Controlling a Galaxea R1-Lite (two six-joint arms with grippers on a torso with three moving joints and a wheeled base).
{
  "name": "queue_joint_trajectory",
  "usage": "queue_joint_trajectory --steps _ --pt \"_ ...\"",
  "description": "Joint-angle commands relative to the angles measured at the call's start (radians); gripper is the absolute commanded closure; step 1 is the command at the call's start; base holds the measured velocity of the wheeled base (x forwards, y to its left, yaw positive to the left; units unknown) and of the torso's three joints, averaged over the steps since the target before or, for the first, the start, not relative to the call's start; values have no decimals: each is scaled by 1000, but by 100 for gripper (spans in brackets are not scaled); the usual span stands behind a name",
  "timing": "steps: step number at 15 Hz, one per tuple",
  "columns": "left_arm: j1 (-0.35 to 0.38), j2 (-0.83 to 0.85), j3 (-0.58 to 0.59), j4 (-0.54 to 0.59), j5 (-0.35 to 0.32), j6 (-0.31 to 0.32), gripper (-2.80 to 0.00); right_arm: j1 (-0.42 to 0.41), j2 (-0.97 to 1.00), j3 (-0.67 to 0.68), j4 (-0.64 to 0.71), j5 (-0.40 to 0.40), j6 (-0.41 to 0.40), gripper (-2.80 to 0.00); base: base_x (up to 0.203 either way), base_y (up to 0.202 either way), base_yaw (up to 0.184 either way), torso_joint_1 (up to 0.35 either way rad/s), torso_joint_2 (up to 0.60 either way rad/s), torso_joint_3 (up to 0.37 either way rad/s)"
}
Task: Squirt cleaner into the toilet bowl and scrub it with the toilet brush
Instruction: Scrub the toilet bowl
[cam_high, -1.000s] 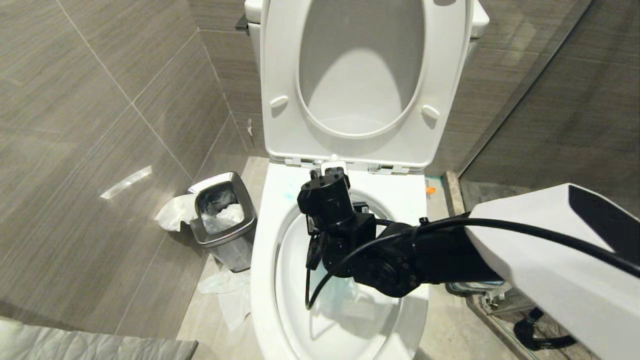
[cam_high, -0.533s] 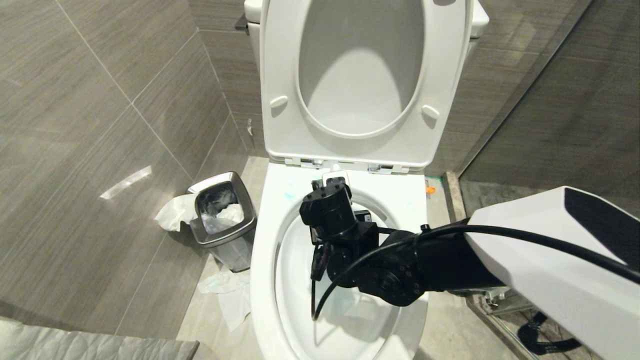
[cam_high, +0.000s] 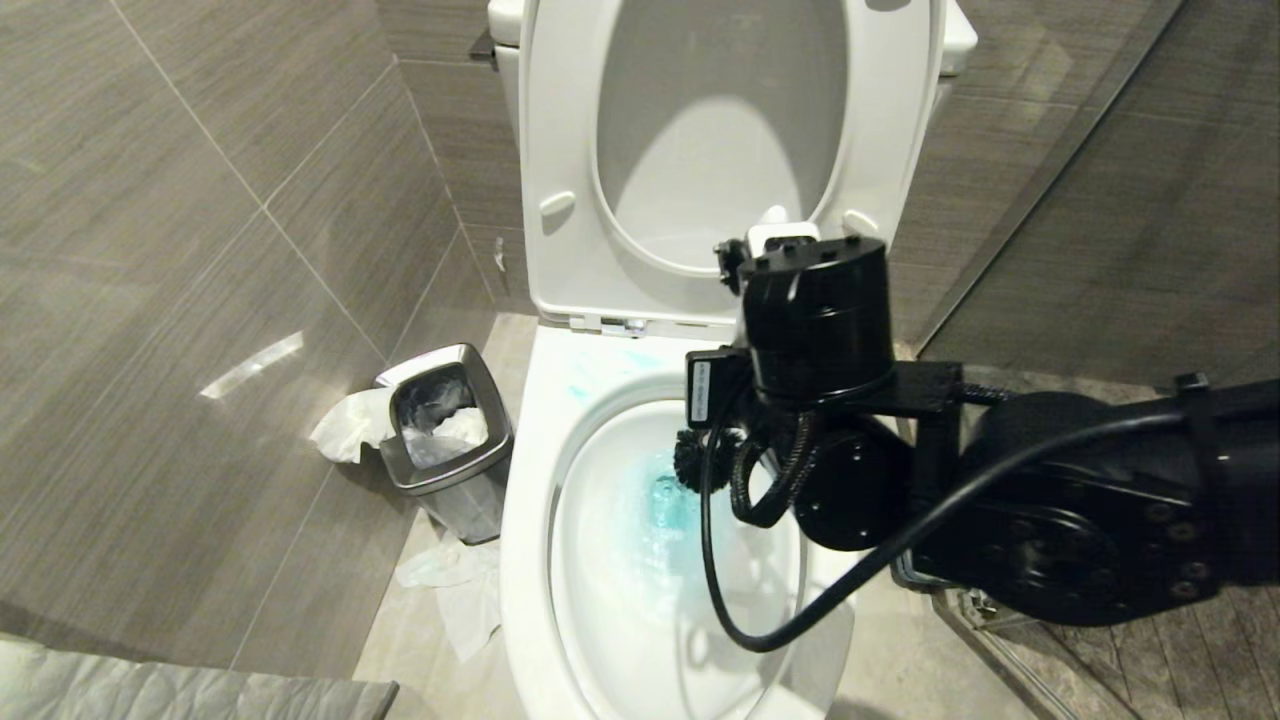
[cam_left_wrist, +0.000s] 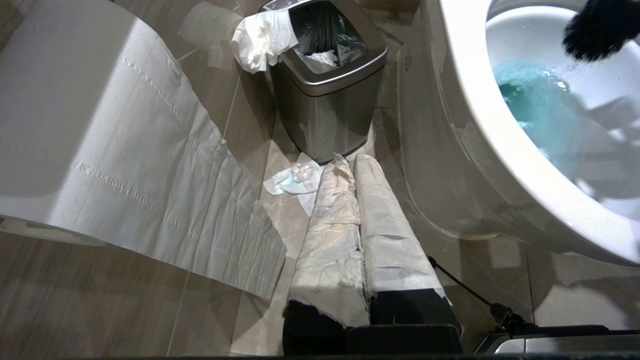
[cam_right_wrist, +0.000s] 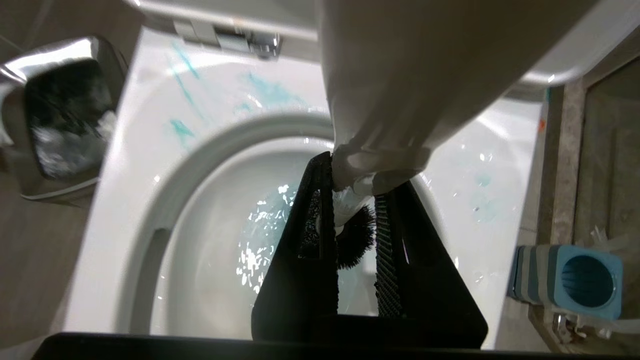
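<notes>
The toilet bowl (cam_high: 525, 480) stands open, its seat and lid raised. Turquoise cleaner tints the pool (cam_high: 665, 510) and streaks the rim (cam_right_wrist: 182, 87). My right gripper (cam_right_wrist: 360, 172) is shut on the white handle (cam_right_wrist: 380, 100) of the toilet brush. Its black bristle head (cam_high: 700, 460) hangs just above the blue water, near the basin's middle. In the head view the right wrist (cam_high: 815, 310) hides the fingers, and the handle's end (cam_high: 785, 238) pokes out above it. My left gripper (cam_left_wrist: 352, 162), its fingers wrapped in white paper, is shut and empty, low beside the bowl's left side.
A steel waste bin (cam_high: 445, 440) with tissue spilling out stands left of the toilet, and paper scraps (cam_high: 455, 590) lie on the floor. A toilet paper sheet (cam_left_wrist: 125, 150) hangs near the left arm. The blue striped brush holder (cam_right_wrist: 575, 280) sits on the floor to the toilet's right.
My right arm has risen and swung right, lifting the brush head out of the basin's depth. The blue pool, hidden by the arm before, now shows.
</notes>
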Motion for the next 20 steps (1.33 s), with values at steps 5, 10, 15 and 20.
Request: queue_joint_trajectory --steps 5,10,15,20 --pt "0 2 0 0 0 0 0 116 -184 33 135 -4 7 0 0 0 0 0 0 0" --pt "0 2 0 0 0 0 0 142 -199 42 183 -6 7 0 0 0 0 0 0 0" --pt "0 2 0 0 0 0 0 144 -193 52 182 -20 10 0 0 0 0 0 0 0" --pt "0 2 0 0 0 0 0 145 -203 84 178 -20 19 0 0 0 0 0 0 0"
